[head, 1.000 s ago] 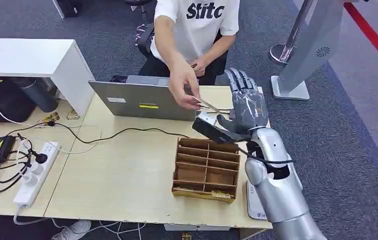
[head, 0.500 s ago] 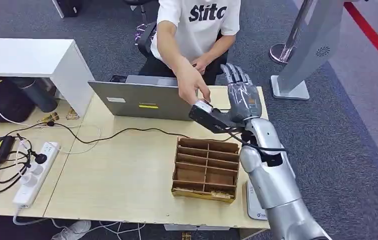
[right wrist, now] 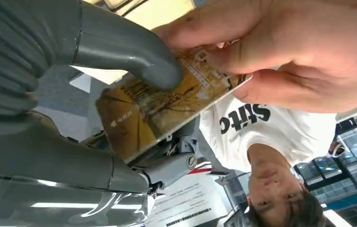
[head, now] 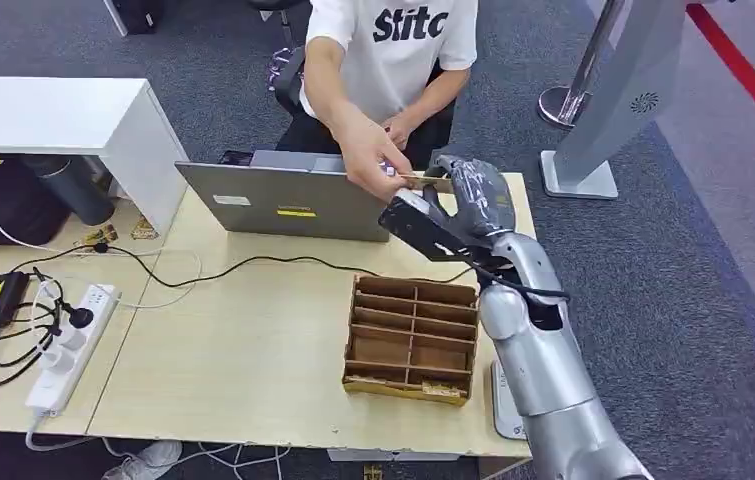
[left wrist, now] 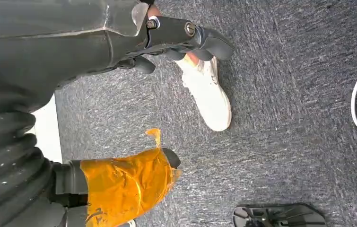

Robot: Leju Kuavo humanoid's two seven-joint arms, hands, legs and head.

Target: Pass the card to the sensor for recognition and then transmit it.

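The head view looks forward and down from high on the robot onto the worktop [head: 253, 340]. The right wrist view sits close behind the right hand [right wrist: 119, 85], sharing the card [right wrist: 167, 106] and the person [head: 393, 60]. The left wrist view faces the carpet floor [left wrist: 285, 118].

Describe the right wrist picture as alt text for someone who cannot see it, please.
A yellow-brown card is held at once by the robot's right hand, its grey thumb pressing the face, and by a person's hand pinching the other end. Behind is the person's white printed T-shirt.
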